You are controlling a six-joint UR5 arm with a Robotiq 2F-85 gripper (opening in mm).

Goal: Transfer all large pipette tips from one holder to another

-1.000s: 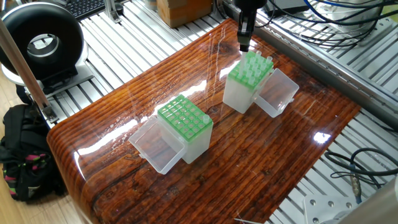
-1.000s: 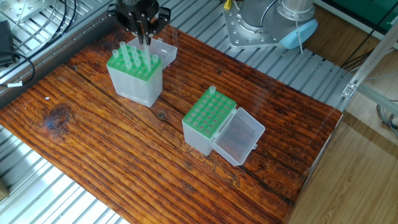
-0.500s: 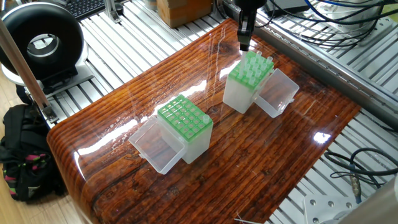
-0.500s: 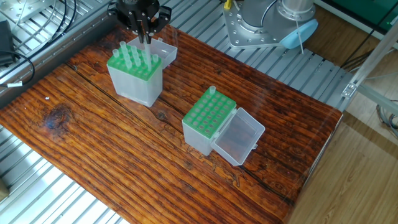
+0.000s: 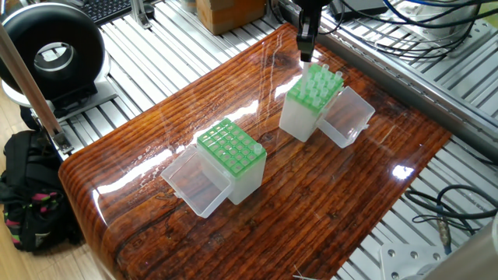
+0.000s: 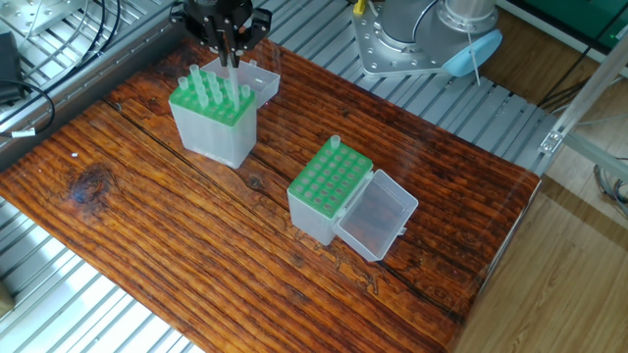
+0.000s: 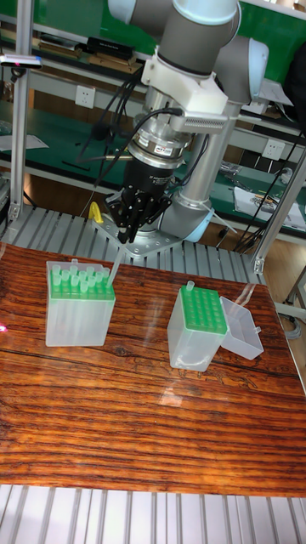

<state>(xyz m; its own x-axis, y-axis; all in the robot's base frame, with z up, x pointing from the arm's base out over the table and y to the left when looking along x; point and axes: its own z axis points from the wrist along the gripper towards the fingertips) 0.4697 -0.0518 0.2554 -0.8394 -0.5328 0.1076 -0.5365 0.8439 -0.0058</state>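
From where I was driving, the gripper (image 7: 121, 240) hung right over the far-right corner of the full holder (image 7: 79, 303) as the tall view showed it, pointing straight down. A single translucent tip (image 7: 111, 274) hung below the fingers, long axis vertical and narrow end down, its lower end right at the holder's green top. I'd say the fingers were pinching it, though I couldn't tell whether it was fully out of its hole. In the other fixed view the fingers (image 6: 228, 54) looked pressed close together over the back row, so nothing spread.

The rest of the large pipette tips (image 5: 314, 82) sat upright in that holder, whitish cones with round open tops poking above the green grid. The second holder (image 7: 195, 326) stood well apart to the right in the tall view, nearly all its holes bare. One lone tip (image 6: 335, 143) stood in a corner hole. So my read was that the job had barely started, and the next carry went sideways to the right.

Both holders were frosted plastic boxes with clear hinged lids (image 6: 378, 223) flopped open. They sat on a glossy, ridged wooden counter (image 5: 342, 198) that threw a lot of glare.
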